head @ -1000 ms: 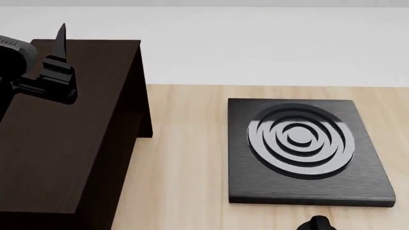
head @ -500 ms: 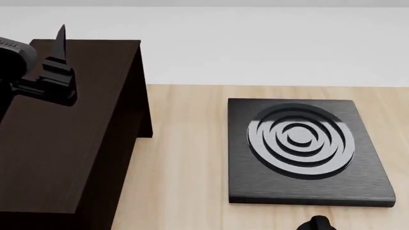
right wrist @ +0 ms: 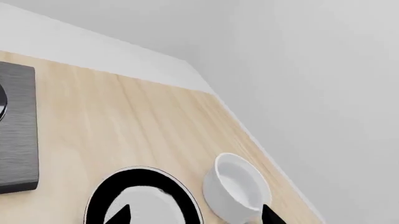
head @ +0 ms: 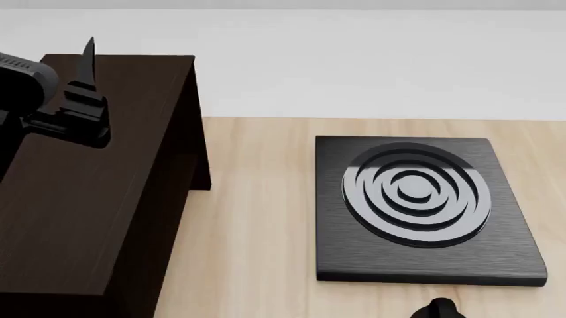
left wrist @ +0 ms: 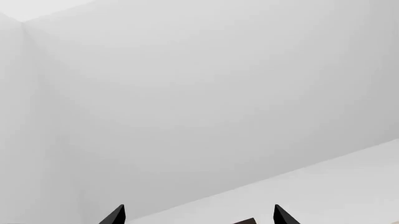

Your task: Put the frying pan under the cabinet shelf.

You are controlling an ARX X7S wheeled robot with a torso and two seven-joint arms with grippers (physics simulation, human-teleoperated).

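- Our right gripper [right wrist: 194, 215] shows only 2 dark fingertips at the edge of the right wrist view, set wide apart with nothing between them, so we read it as spread and empty.
- Past those tips lies the frying pan [right wrist: 145, 198] on the wooden table [right wrist: 124, 116], apart from the gripper.
- Our left gripper [left wrist: 198, 215] also shows 2 tips held wide apart, gripping nothing; in the head view it sits raised above the top of the cabinet shelf [head: 97, 192].
- We judge the task barely begun: the pan is not grasped, not lifted, and well apart from the cabinet.
- What is left, as we see it: grasp the pan, carry it across past the burner plate [head: 423, 209], and set it under the cabinet.
- The pan looks round and black with a thin shiny rim and a pale whitish inside; its handle is out of view.
- A white bowl [right wrist: 236, 186] stands just beside the pan; whether they touch we cannot tell.
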